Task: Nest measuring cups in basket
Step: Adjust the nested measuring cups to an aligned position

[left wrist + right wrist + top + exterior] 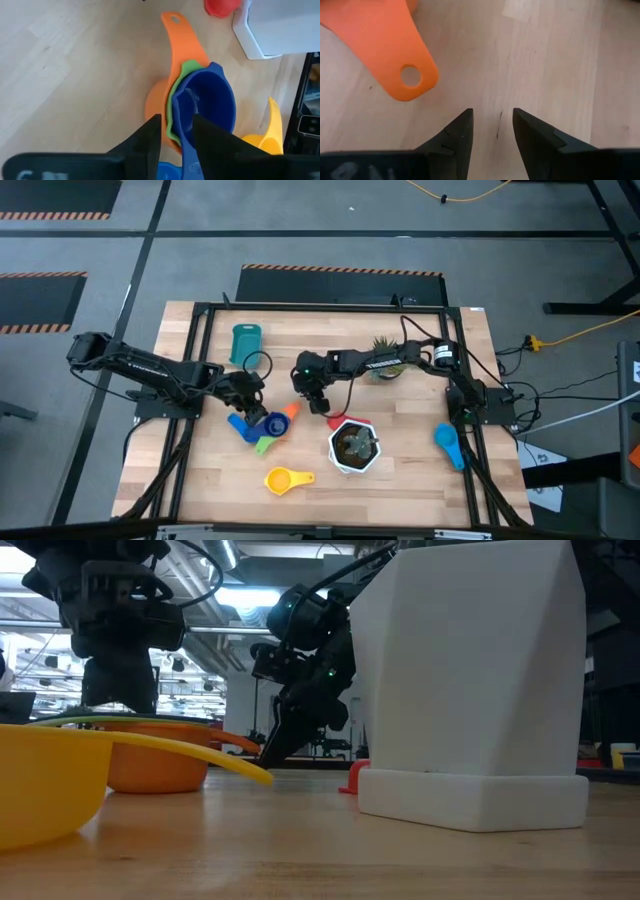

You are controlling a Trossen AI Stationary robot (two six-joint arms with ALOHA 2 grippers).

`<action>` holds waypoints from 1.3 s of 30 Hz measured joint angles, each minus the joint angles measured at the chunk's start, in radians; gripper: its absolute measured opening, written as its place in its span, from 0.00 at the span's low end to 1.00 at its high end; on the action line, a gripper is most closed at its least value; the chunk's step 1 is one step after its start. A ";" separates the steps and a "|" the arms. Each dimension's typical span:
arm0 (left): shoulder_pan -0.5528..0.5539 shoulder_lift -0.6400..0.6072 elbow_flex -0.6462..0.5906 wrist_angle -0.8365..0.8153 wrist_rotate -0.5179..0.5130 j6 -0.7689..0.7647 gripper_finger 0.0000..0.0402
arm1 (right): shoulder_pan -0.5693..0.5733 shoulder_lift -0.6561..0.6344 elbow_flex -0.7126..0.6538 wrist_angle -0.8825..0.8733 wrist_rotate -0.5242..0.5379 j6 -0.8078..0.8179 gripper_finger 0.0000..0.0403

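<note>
The basket (246, 343) sits empty near the table's (200, 480) far edge, toward the far-left corner, so nothing has gone into it yet. Nesting has begun outside it: near the table's middle, left of centre, an orange cup (177, 65) carries a green cup (175, 110) inside it, and a dark blue cup (207, 102) sits inside the green one. Another blue cup (243, 426) lies touching this stack on its left side.

Three cups are loose. The yellow cup (285, 479) lies near the front edge, the red cup (335, 421) is tucked just beside the white pot (354, 445), and a light blue cup (449, 443) lies near the right edge. My judgement: less than half done, since the loose cups must join the stack and the stack must reach the basket.

The left end effector (175, 127) is at the stack, its fingers on either side of the dark blue cup's near rim and handle; whether it is gripping or just letting go I cannot tell.

The right end effector (492, 125) stands with a gap between its fingers and nothing between them, hovering just above bare wood near the middle of the table. The orange cup's handle tip lies near it, off to one side and not touching; the red cup is close by as well.
</note>
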 joint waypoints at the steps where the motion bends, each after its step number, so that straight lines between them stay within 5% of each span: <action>1: 0.000 0.000 0.000 0.000 0.000 0.000 0.28 | 0.000 0.000 0.000 0.000 0.000 -0.001 0.35; 11: 0.000 0.061 0.000 0.015 0.000 0.000 0.44 | 0.000 0.000 0.000 0.001 -0.001 -0.004 0.35; 39: 0.000 0.192 -0.001 0.066 0.024 0.001 0.44 | 0.006 0.019 -0.001 0.256 0.007 -0.001 0.35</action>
